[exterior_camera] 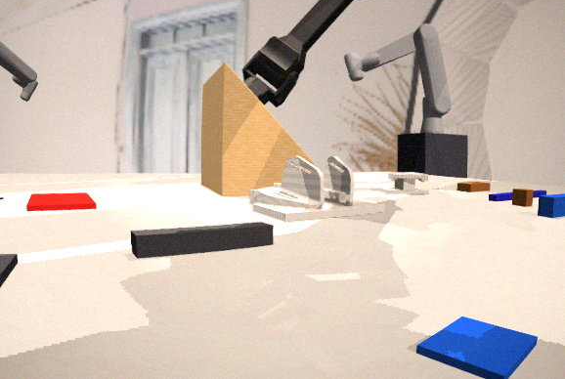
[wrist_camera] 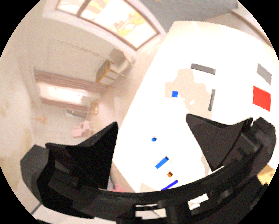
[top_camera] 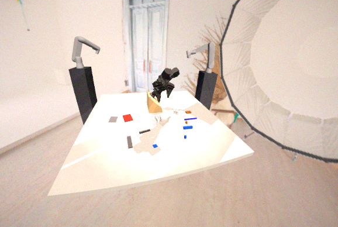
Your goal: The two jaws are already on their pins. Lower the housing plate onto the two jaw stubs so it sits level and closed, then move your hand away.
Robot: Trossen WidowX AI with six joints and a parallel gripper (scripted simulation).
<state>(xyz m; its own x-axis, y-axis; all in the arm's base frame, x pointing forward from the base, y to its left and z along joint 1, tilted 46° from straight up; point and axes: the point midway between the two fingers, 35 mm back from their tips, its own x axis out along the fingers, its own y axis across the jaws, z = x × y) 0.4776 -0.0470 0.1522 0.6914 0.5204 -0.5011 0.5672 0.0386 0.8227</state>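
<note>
The pale base lies flat beside the wooden wedge. Two upright pale jaws with slots stand on it, a left jaw and a right jaw, with no plate over their tops. A small pale raised piece, perhaps the housing plate, stands on the table behind and right of the base; its details are too small to tell. My gripper is open and empty, above the table near the wedge in the top view, and out of view in the exterior view. The wrist view shows neither base nor jaws clearly.
The tall wooden wedge is an obstacle left of the base. A red square lies left. A dark bar and a blue square lie in front. Blue and orange blocks lie right.
</note>
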